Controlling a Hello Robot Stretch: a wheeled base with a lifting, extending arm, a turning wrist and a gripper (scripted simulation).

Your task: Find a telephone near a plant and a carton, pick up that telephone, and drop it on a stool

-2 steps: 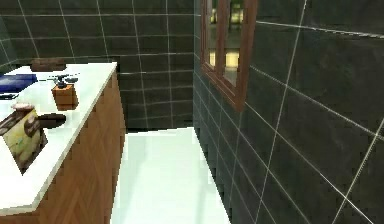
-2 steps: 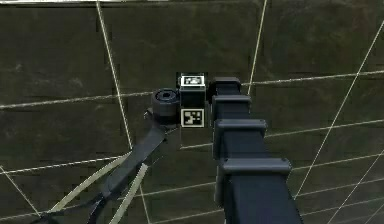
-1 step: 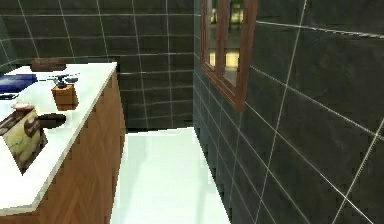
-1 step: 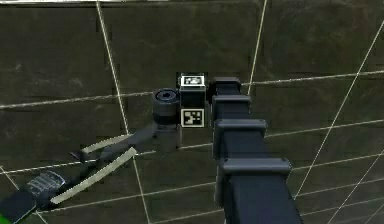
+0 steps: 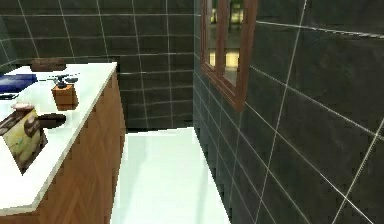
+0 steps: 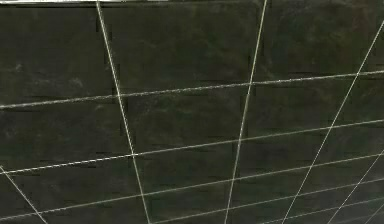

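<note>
1. Position. I am facing down a narrow passage. A white floor (image 5: pixel 165 180) is running ahead between a counter (image 5: pixel 82 108) at the forward view's left and a dark tiled wall (image 5: pixel 300 120) at its right. A wood-framed window (image 5: pixel 225 50) is sitting in that wall, high up.

2. Counter. It is showing a white top and a brown wooden side. Five items are resting on the top:
- A box (image 5: pixel 22 138) with a pale printed face is standing upright nearest to me, close to the forward view's left edge. It is looking like a carton.
- A dark flat thing (image 5: pixel 50 120) is lying just beside the box, on its far side.
- A small brown block (image 5: pixel 65 95) is standing farther along, with something thin and dark sticking up from its top.
- A blue flat thing (image 5: pixel 15 82) is lying at the left edge, level with the block.
- A dark brown low thing (image 5: pixel 48 65) is lying at the far end, near the back wall.

3. Telephone. I am not able to tell which item it is. The dark flat thing beside the box is the likeliest shape. I am not able to make out a plant for certain.

4. Arm side view. Dark wall tiles (image 6: pixel 190 110) with pale joints are facing this camera at close range.

5. Pincer. I am not able to tell its state.
</note>
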